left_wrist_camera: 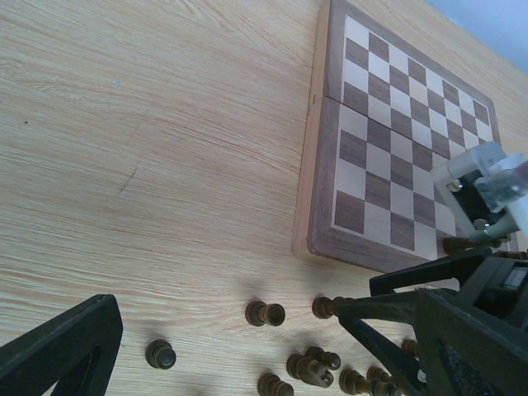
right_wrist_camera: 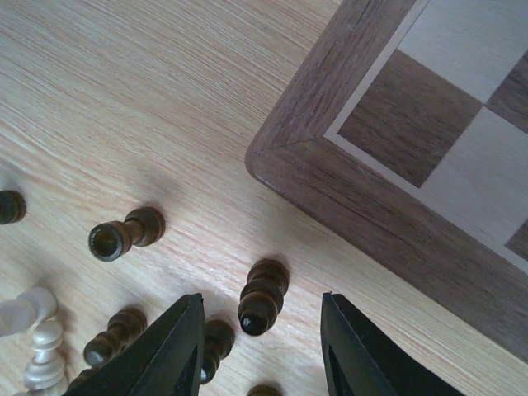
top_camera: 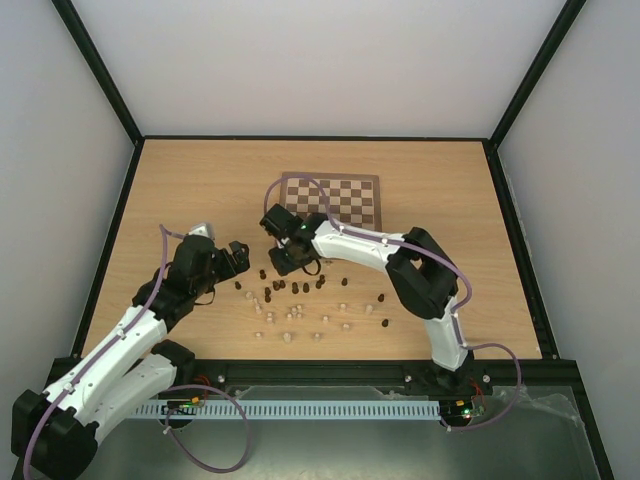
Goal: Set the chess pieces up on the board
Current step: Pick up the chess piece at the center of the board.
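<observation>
- Jaws of your right gripper (right_wrist_camera: 261, 309) stand spread and pinch nothing. One dark chessman (right_wrist_camera: 262, 295) stands upright on the tabletop (right_wrist_camera: 124, 99), squarely between them.
- That chessman's long axis runs roughly along the fingers, leaning slightly off line. The closing stroke would therefore cross its narrow body. My judgement is that you need only a straight drop and a squeeze, with no wrist turn.
- Mind the second dark piece (right_wrist_camera: 216, 346) standing just beside the left finger's tip; it looks close enough to be nudged as you descend.
- An upright dark rook stands further left, apart from the jaws, and a pale piece (right_wrist_camera: 37, 330) sits at the frame's edge.
- The board (right_wrist_camera: 363, 190) has its corner just beyond the chessman, up and to the right in the wrist view. No piece shows on the squares you can see there.
- The other chess pieces (top_camera: 300, 300) lie scattered on the table on the near side of the board, between the two arms.
- Your right arm is plainly the nearer one. It reaches in from the right with its elbow bent, and its wrist is over the board's near-left corner, fingers pointing down.
- Your left gripper (top_camera: 238, 256) hovers at the left fringe of the scatter. Its jaws are spread wide and empty, and it is well apart from this chessman.
</observation>
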